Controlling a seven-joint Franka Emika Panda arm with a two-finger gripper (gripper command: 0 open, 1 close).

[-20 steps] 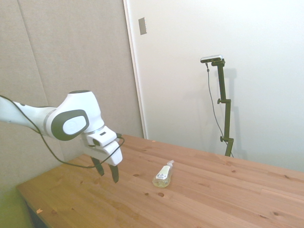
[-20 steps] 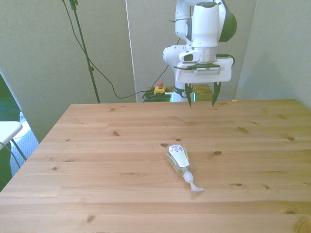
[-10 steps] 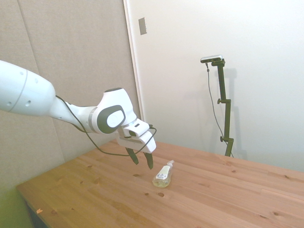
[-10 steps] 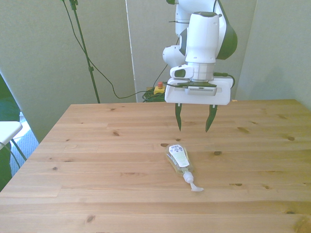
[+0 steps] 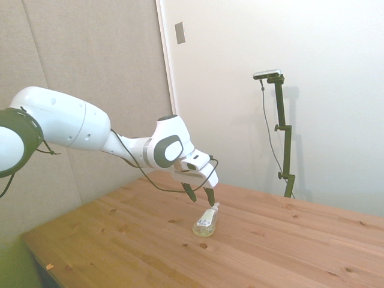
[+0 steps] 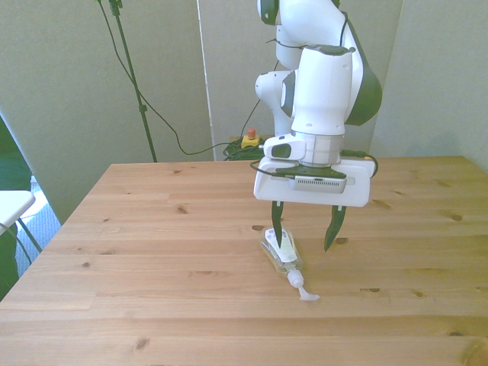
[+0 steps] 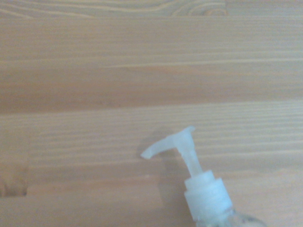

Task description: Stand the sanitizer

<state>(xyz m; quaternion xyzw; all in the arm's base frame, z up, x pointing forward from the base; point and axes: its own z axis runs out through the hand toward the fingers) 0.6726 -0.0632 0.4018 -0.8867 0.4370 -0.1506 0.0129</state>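
Note:
The sanitizer [image 6: 284, 255] lies flat on the wooden table [image 6: 152, 252], a small clear bottle with yellowish liquid, a pale label and a white pump top [image 6: 303, 291] pointing toward the table's near edge. From the side it shows as the same bottle [image 5: 205, 221], on its side. My gripper [image 6: 305, 233] hangs open just above the bottle's base end, one finger close to its label, the other off to the front view's right. Up close, the wrist view holds the pump head [image 7: 182, 146] and collar [image 7: 204, 196].
A power cable and a red-buttoned box [image 6: 249, 138] lie on a wooden stand behind the table. A white object [image 6: 11, 206] sits off the table at the front view's left.
The arm has reached out and come down from the table's far edge to just over the bottle. The gripper stayed open. The bottle has not moved.

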